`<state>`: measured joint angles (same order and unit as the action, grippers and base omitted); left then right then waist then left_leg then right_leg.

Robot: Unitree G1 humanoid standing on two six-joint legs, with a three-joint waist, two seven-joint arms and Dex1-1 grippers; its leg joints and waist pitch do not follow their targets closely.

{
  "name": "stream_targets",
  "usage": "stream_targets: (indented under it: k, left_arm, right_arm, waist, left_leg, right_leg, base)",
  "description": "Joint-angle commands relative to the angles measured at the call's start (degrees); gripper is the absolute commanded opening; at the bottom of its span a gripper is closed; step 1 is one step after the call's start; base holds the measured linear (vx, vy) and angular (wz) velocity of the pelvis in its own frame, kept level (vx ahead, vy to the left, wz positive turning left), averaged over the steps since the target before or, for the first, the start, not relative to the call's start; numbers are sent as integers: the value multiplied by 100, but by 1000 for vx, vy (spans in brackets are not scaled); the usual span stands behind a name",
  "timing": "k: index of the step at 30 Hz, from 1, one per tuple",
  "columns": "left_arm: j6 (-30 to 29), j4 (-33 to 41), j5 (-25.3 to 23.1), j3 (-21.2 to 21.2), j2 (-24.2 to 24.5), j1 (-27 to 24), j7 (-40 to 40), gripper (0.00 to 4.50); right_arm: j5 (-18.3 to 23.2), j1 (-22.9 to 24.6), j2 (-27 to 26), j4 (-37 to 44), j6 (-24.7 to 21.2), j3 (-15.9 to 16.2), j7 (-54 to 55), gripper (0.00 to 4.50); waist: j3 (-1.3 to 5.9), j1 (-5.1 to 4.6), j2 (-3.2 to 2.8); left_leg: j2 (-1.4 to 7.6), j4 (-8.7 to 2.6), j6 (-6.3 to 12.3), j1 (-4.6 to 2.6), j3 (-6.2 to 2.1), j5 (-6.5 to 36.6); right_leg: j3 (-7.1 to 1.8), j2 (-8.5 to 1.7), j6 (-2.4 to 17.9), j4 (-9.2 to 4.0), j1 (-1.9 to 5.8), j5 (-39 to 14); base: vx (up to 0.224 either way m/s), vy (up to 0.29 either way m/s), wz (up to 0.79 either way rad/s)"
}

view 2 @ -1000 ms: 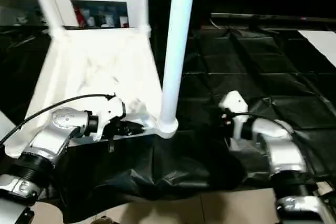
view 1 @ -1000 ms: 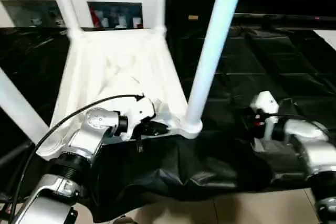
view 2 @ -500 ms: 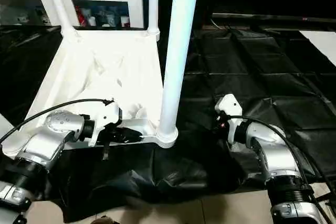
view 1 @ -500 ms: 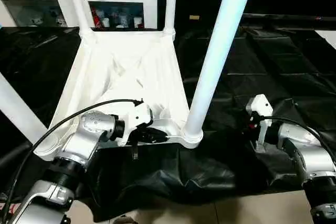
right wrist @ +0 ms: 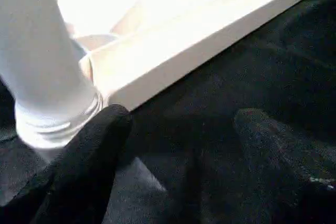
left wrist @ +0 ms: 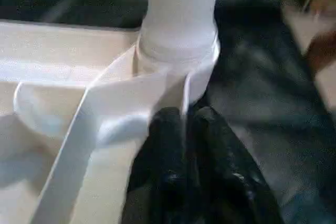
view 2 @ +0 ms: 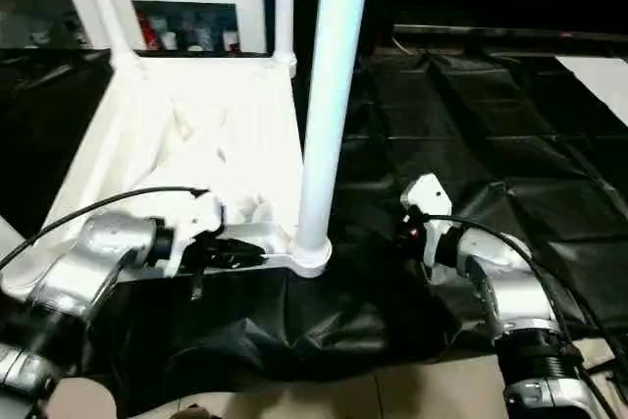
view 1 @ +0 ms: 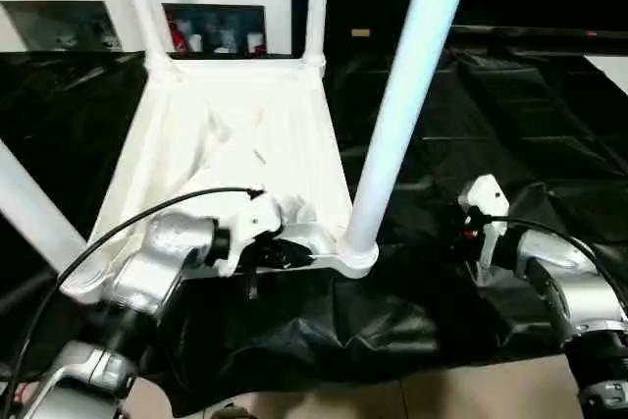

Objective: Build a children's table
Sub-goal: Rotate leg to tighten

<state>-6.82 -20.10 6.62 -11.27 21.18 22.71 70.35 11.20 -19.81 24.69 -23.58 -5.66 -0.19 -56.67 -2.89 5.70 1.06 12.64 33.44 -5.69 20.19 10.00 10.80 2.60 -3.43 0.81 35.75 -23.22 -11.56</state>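
Your upturned white plastic rectangular table top [view 1: 235, 134] lies on the black sheet [view 1: 510, 115], its near rim pinched between your left gripper [view 1: 287, 254]'s nearly closed fingers beside the white tube leg [view 1: 402, 105], while your right gripper [right wrist: 184, 145], fingers apart, hovers empty just right of it.

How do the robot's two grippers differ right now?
The left gripper has its black fingers pinched on the table top's thin near rim beside a corner leg; the right gripper stands half open, holding nothing. The left touches the table; the right hovers apart over the black sheet. Both point at that corner.
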Motion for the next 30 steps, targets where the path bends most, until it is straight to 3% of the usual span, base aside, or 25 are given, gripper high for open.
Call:
stream_targets:
  k: [1,2,4,6,7,9,10,12,14,15,16,18,19,20,22,23,26,27,29,30]
  left_arm:
    - [-235,436,378,235,-75,-75,-142,89]
    - [-299,581,497,343,-107,-139,-225,99]
    - [-131,842,548,657,-212,-312,-726,117]
    - [269,977,378,1099,-408,-465,-1659,141]
    - [502,986,341,1304,-523,-502,-2067,151]
    - [814,919,198,1647,-726,-509,-2868,156]
    - [762,932,314,2019,-972,-543,-3469,163]
    - [464,1093,397,2279,-1156,-630,-3933,191]
    - [319,1474,222,2282,-1262,-887,-4201,200]
    - [309,1519,195,2281,-1275,-921,-4243,210]
    - [41,1904,-87,2303,-1348,-1212,-4643,234]
    - [52,2053,-155,2369,-1426,-1358,-4921,234]
    - [57,2235,-336,2473,-1518,-1513,-5364,246]
    - [28,2335,-402,2487,-1543,-1575,-5519,256]
    - [5,2512,-547,2399,-1496,-1673,-5561,267]
    - [-25,2564,-626,2339,-1471,-1717,-5590,267]
    - [-151,2721,-707,2241,-1477,-1844,-5687,267]
    - [-173,2769,-704,2227,-1498,-1888,-5715,267]
    - [-331,2883,-672,2194,-1552,-1973,-5785,267]
    - [-333,2884,-672,2193,-1552,-1974,-5786,267]
  right_arm:
    - [63,64,-7,201,-99,-77,78,365]
    - [79,89,-13,261,-129,-93,122,365]
    - [143,132,-87,420,-369,-173,382,365]
    - [68,121,-220,524,-692,-272,923,365]
    - [-11,103,-308,542,-772,-334,1264,365]
    - [-145,59,-532,529,-837,-504,1974,365]
    - [-212,27,-818,538,-930,-728,2720,365]
    - [-228,27,-1042,590,-1045,-907,3286,365]
    - [-78,140,-1221,743,-1109,-992,3425,391]
    - [-72,161,-1242,773,-1111,-990,3435,398]
    - [-37,363,-1427,1046,-1106,-937,3485,411]
    - [-24,482,-1534,1228,-1122,-872,3548,411]
    - [-88,630,-1670,1473,-1181,-763,3695,435]
    - [-174,707,-1719,1611,-1117,-667,3784,441]
    - [-374,844,-1725,1799,-1006,-372,3790,443]
    - [-530,881,-1691,1803,-937,-240,3810,443]
    - [-762,975,-1685,1845,-818,-78,3868,443]
    - [-687,1014,-1725,1904,-839,-97,3840,443]
    - [-518,1081,-1783,2057,-909,-113,3770,443]
    - [-516,1082,-1783,2059,-911,-112,3770,443]
  waist:
    - [360,-14,41]
    - [361,-12,39]
    - [333,-28,113]
    - [310,-68,103]
    - [314,-81,119]
    - [317,-87,111]
    - [310,-112,127]
    - [332,-112,133]
    - [351,-104,146]
    - [345,-108,150]
    - [355,-109,87]
    - [357,-95,81]
    - [336,-106,84]
    - [323,-90,46]
    - [301,-91,46]
    - [283,-94,-2]
    - [259,-108,17]
    - [265,-124,-14]
    - [282,-120,24]
    - [284,-115,6]
  left_leg:
    - [50,-325,316,11,47,713]
    - [47,-324,332,9,46,730]
    - [31,-332,339,23,53,830]
    - [39,-343,284,30,38,931]
    - [29,-347,214,32,28,925]
    - [27,-351,172,22,28,938]
    - [40,-354,63,29,31,893]
    - [33,-356,-9,-3,22,902]
    - [43,-348,34,-14,23,810]
    - [46,-347,101,17,22,688]
    - [75,-339,122,9,25,656]
    - [56,-335,201,9,25,578]
    - [56,-345,205,16,26,671]
    - [57,-359,148,14,16,803]
    - [49,-386,74,2,9,1061]
    - [53,-401,7,-12,3,1278]
    - [50,-425,-93,-16,-15,1596]
    - [39,-419,-120,-19,-17,1656]
    - [38,-417,-89,2,-22,1544]
    - [43,-419,-85,-1,-26,1517]
  right_leg:
    - [-223,-337,1383,-353,345,-172]
    - [-221,-339,1384,-365,342,-209]
    - [-221,-334,1283,-412,343,-548]
    - [-207,-329,1149,-448,333,-876]
    - [-207,-333,956,-477,335,-1231]
    - [-210,-332,859,-497,316,-1368]
    - [-223,-317,824,-475,295,-1294]
    - [-215,-318,839,-469,288,-1197]
    - [-229,-307,867,-417,294,-794]
    - [-233,-302,891,-396,307,-482]
    - [-237,-294,910,-374,309,-189]
    - [-229,-287,935,-368,309,21]
    - [-227,-286,954,-390,309,-15]
    - [-226,-292,915,-422,307,-193]
    - [-224,-288,817,-464,289,-622]
    - [-227,-286,736,-501,264,-906]
    - [-232,-294,575,-540,243,-1463]
    - [-242,-275,529,-548,230,-1427]
    - [-247,-271,539,-525,248,-1208]
    - [-248,-275,563,-507,250,-1140]
  base:
    - [0,0,0]
    - [0,0,0]
    - [0,0,0]
    - [0,0,0]
    - [0,0,0]
    - [0,0,0]
    - [0,0,0]
    - [0,0,0]
    - [0,0,0]
    - [0,0,0]
    - [0,0,0]
    - [0,0,0]
    - [0,0,0]
    - [0,0,0]
    - [0,0,0]
    - [0,0,0]
    - [0,0,0]
    - [0,0,0]
    - [0,0,0]
    - [0,0,0]
